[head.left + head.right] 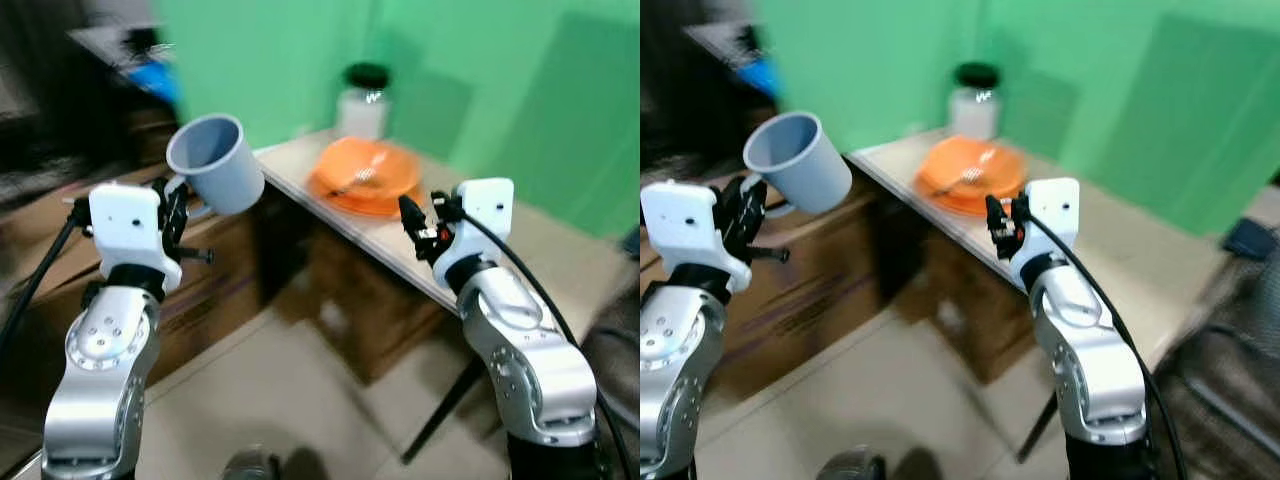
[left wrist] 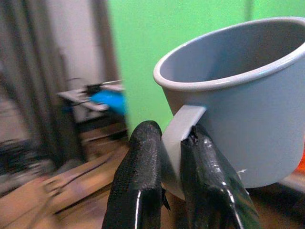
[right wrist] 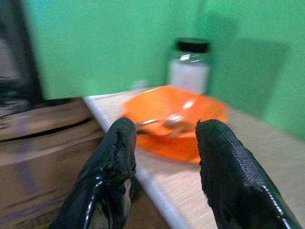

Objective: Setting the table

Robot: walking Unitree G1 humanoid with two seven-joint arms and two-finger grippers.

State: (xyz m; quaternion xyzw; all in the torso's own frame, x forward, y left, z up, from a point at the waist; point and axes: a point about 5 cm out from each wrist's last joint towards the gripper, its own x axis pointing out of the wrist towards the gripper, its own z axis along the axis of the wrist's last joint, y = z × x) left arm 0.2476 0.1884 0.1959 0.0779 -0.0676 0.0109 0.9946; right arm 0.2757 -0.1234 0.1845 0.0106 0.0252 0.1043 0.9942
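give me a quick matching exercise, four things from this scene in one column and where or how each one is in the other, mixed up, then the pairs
Column one:
1. grey cup
2. orange bowl
3. jar with a black lid
4. right gripper

Column two:
a. on the table, a spoon lying in it
b. open, holding nothing, near the table edge
c. held by its handle in the left gripper, off the table
d. standing behind the bowl, by the green wall

Pairs: 1-c, 2-a, 3-d, 4-b

Both arms are raised forward, left gripper [image 2: 167, 191] jaws closed on the cup's handle, right gripper [image 3: 164, 171] jaws apart.
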